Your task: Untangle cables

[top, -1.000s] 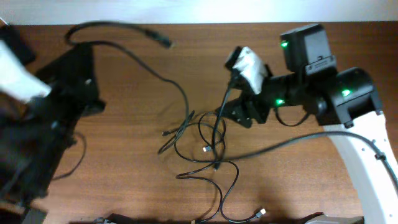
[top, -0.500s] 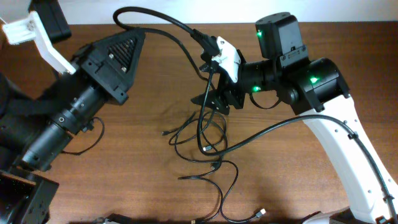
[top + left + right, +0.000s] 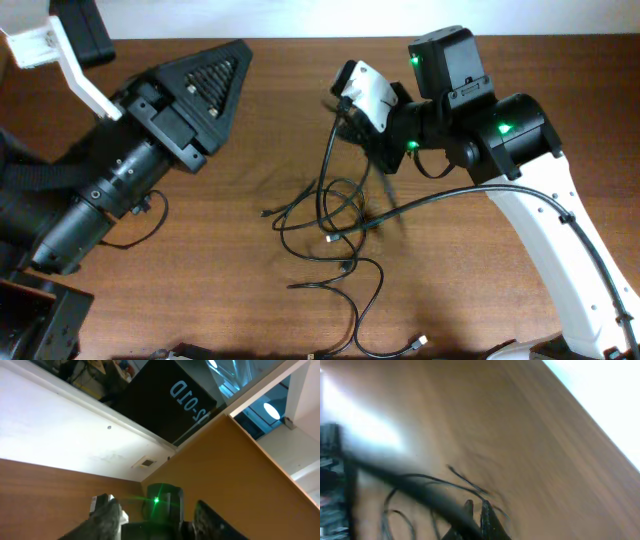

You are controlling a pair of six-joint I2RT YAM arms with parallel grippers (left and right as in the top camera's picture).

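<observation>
Overhead, even warm light falls on the brown counter (image 3: 280, 130), leaving only faint, soft shadows under the cables (image 3: 335, 215). A strip along the top edge is blown out white. Green lamps (image 3: 505, 128) glow on the right arm (image 3: 540, 200), and a smear of motion blur trails beneath its wrist. The left arm (image 3: 120, 180), close to the lens, looks slightly soft. The left wrist view is contrasty: bright bluish lamps (image 3: 272, 410) at upper right, the left pincer (image 3: 155, 510) dark and unfocused at the bottom. The right wrist view is heavily blurred, with glare at its left, a washed-out white corner, and what seem to be cable streaks.
</observation>
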